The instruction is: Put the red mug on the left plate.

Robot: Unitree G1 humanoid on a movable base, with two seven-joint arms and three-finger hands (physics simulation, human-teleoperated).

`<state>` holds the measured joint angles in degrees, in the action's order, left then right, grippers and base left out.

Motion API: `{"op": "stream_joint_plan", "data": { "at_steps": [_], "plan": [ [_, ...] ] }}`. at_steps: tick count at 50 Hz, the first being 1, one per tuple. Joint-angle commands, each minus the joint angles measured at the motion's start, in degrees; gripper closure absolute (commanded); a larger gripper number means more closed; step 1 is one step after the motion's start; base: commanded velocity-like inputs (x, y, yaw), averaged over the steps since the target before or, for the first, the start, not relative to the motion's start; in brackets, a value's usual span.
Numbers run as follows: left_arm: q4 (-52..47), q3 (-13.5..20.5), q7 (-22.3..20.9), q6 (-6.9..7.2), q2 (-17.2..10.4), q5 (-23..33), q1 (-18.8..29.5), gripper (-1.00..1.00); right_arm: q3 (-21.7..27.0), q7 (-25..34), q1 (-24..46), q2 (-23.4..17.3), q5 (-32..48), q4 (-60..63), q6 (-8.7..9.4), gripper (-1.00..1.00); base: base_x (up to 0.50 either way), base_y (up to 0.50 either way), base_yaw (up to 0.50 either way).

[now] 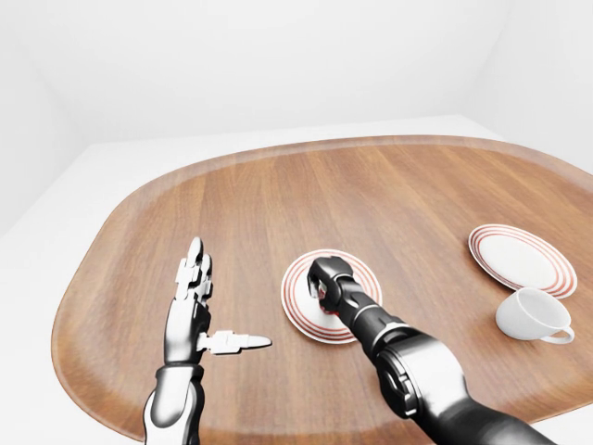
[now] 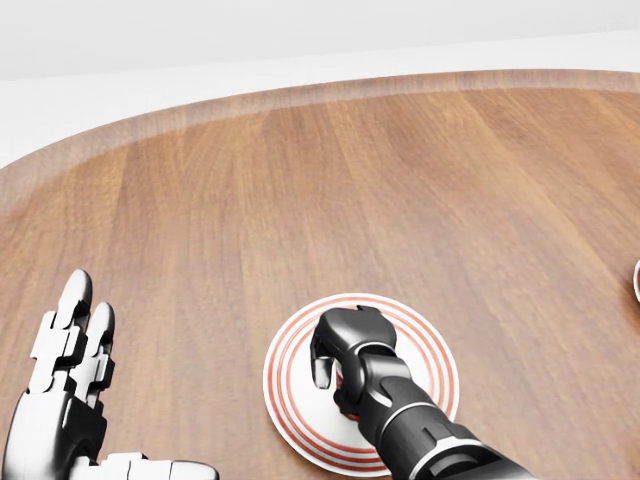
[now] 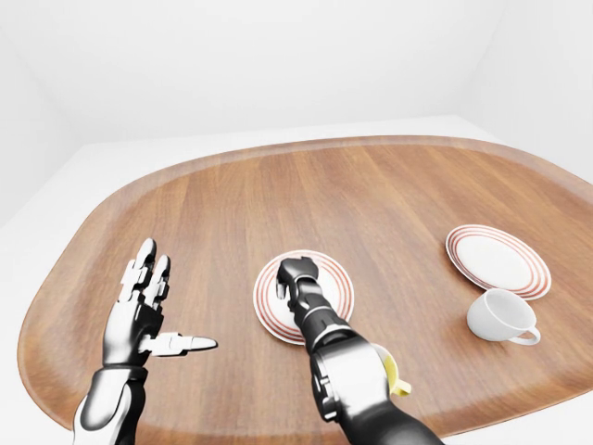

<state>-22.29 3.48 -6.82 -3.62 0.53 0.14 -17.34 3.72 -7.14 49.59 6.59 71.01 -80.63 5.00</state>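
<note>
The left plate (image 1: 301, 317), white with red rings, lies on the wooden table near the middle of the eye views. My right hand (image 1: 329, 278) is right over it, fingers curled shut round the red mug (image 2: 346, 388). Only slivers of red show under the hand, so I cannot tell whether the mug touches the plate. My left hand (image 1: 199, 306) is open and empty, fingers spread with the thumb pointing right, to the left of the plate and apart from it.
A second ringed plate (image 1: 521, 260) lies at the right, with a white mug (image 1: 533, 315) just below it. A yellow mug (image 3: 396, 373) peeks out behind my right forearm. The oval table's edge (image 1: 83, 278) curves round at the left.
</note>
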Motion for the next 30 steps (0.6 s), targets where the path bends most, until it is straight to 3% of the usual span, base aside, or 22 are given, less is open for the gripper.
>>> {"op": "stream_joint_plan", "data": {
  "at_steps": [1, 2, 24, 30],
  "plan": [
    [0.1, 0.0, 0.0, 0.0, 0.0, 0.0, 0.1, -1.0, 0.4, -0.5, -1.0, 0.1, 0.6, -0.1, 0.0, 0.58, 0.0, 0.0, 0.0],
    [0.0, -0.1, 0.0, -0.03, 0.0, 0.1, 0.1, -1.0, 0.9, 1.1, -0.9, 0.2, -0.1, -0.1, 0.0, -1.0, 0.0, 0.0, 0.0],
    [0.0, -0.2, 0.1, -0.3, 0.0, 0.3, -0.2, -1.0, -0.3, 3.6, -1.6, 0.2, 2.0, -0.1, 0.0, -1.0, 0.0, 0.0, 0.0],
    [-0.4, 0.2, -0.1, -0.26, 0.0, -0.1, -0.4, -1.0, -0.6, 3.5, 4.5, -1.2, -2.3, 0.8, -0.66, -1.0, 0.0, 0.0, 0.0]
  ]
}}
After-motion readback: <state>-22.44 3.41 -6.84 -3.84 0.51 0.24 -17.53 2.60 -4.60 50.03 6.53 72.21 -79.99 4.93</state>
